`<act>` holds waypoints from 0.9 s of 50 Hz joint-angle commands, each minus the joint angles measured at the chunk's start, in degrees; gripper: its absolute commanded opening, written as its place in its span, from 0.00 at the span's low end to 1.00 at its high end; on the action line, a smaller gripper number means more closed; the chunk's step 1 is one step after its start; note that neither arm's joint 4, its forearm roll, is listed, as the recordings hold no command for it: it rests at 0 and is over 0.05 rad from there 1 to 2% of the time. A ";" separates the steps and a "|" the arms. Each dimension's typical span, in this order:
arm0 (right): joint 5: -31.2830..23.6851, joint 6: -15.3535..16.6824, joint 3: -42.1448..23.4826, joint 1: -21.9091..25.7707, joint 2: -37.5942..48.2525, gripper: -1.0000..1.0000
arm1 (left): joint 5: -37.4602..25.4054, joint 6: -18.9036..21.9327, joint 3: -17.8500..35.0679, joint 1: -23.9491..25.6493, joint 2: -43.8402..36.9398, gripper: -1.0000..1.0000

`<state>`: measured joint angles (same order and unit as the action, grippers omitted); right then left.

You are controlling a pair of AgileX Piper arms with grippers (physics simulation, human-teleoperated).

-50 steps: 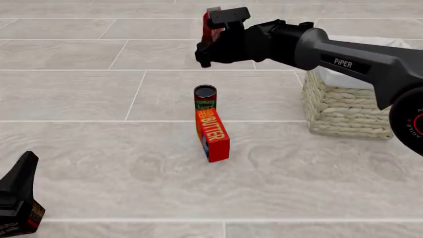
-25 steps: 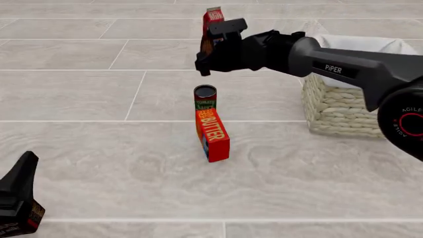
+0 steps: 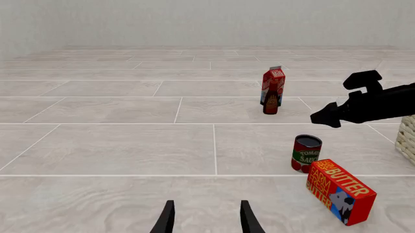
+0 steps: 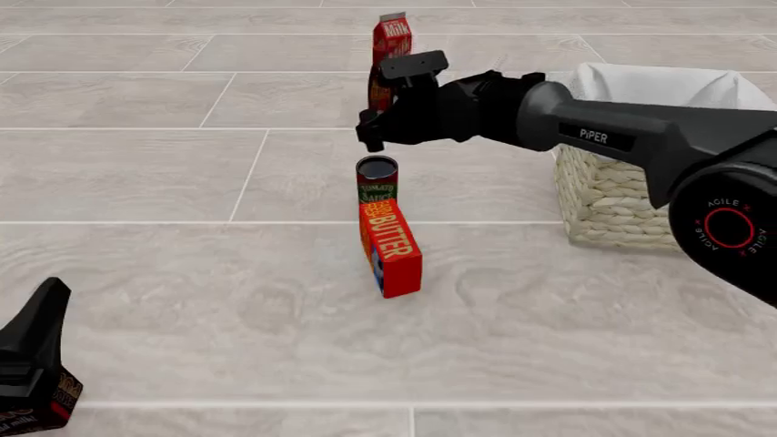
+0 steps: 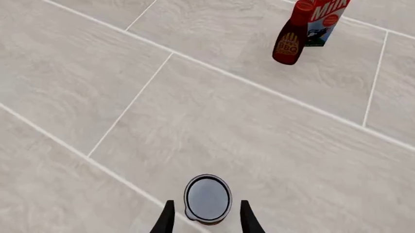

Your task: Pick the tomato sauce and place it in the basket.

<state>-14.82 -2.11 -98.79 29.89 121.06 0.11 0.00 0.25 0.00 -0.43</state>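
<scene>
Pale grey tiled floor point(image 4: 182, 300), plain wall behind, few groceries in the middle. Tomato sauce point(image 4: 378, 181) stands upright at frame centre in the front view, and the butter box point(image 4: 391, 248) sits right below it in the picture, looks like it's touching or nearly so, can't say which. Basket point(image 4: 620, 205) is at the right edge, well apart from the can. Milk carton point(image 4: 391, 41) and dark bottle point(image 5: 289, 41) are up top, out of the way.

Right gripper point(image 4: 369, 135) hovers just above the can, not on it yet. In the right wrist view the fingers point(image 5: 167, 219) are spread w/ the can's dark top sitting between them, so nothing is grasped and alignment looks pretty good imo. Left gripper point(image 3: 204, 219) is parked at lower left, fingers apart, holding nothing.

Next bit is prob a straight drop: keep the can centred, go low enough to grip the label not just the rim, and watch the finger nearest the butter box so it doesn't shove it. Close, lift straight up, then swing right to the basket
</scene>
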 commanded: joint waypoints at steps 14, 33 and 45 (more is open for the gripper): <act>-0.01 -0.28 -1.38 -0.07 2.64 1.00 | 0.00 0.00 0.00 0.00 0.00 1.00; -0.32 -0.58 -3.16 -0.10 4.79 1.00 | 0.00 0.00 0.00 0.00 0.00 1.00; -0.23 -0.76 -3.60 0.09 5.81 1.00 | 0.00 0.00 0.00 0.00 0.00 1.00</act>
<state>-15.05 -2.72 -101.86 29.85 125.98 0.11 0.00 0.25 0.00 -0.43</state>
